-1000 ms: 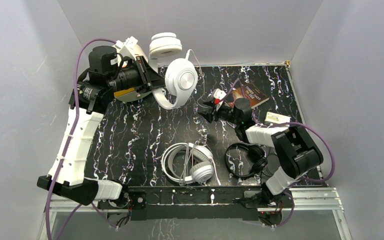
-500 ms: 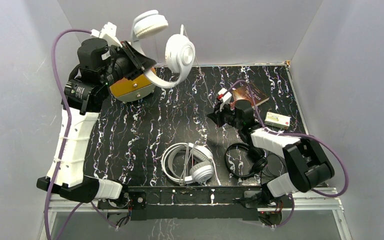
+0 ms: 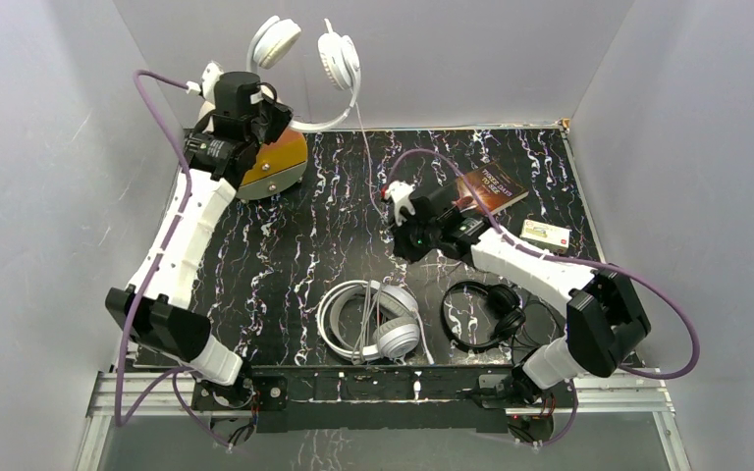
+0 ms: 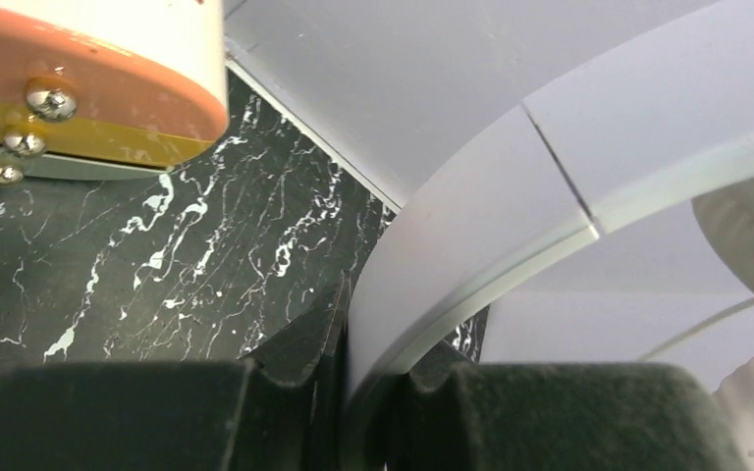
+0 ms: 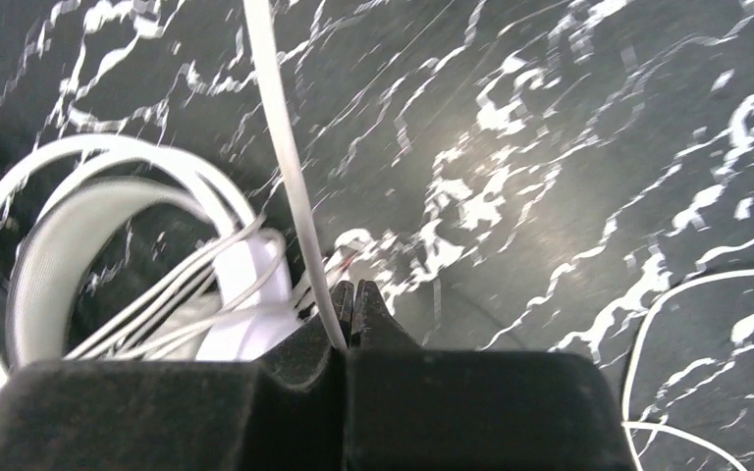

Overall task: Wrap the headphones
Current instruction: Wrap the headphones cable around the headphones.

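Note:
My left gripper (image 3: 280, 118) is raised at the back left, shut on the headband (image 4: 452, 245) of the slimmer white headphones (image 3: 339, 61). Their ear cups hang high against the back wall. Their white cord (image 3: 365, 147) drops from the right cup to my right gripper (image 3: 403, 240), which is shut on the cord (image 5: 285, 147) above mid-table. Below it, the bulkier white headphones (image 3: 373, 319) lie flat near the front edge and show in the right wrist view (image 5: 108, 245). The small black headphones (image 3: 486, 314) lie to their right.
A rounded gold-and-orange box of small drawers sits at the back left under my left arm and shows in the left wrist view (image 4: 88, 69). A brown book (image 3: 491, 186) and a small box (image 3: 547, 233) lie at the back right. Grey walls enclose the table.
My left arm has moved the slimmer white headphones slightly lower and further back. My right gripper has shut on their cord and moved left over the table.

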`<state>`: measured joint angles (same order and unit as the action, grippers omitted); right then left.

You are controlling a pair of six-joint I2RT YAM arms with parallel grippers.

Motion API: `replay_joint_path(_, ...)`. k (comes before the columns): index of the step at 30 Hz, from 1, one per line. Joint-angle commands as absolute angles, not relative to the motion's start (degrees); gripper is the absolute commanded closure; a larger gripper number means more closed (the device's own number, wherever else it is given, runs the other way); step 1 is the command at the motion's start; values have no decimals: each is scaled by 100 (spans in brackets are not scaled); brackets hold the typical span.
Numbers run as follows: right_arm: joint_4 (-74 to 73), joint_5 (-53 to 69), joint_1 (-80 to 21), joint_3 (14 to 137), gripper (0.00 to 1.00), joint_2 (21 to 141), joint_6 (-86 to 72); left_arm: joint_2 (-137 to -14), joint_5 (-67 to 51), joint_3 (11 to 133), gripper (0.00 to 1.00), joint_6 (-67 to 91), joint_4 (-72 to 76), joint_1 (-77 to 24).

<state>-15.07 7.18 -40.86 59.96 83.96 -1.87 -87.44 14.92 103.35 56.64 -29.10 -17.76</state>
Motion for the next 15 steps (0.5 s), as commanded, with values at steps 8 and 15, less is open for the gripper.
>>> replay_joint_path(8, -3118, 321, -5514, 6648, 100, 7822, -9, -8859, 2930, 9569, 100, 5677, -1967, -1742)
replay_joint_path(15, -3915, -183, -5891, 6992, 100, 7347, -77, -8728, 3166, 8929, 100, 4309, -1545, -1729)
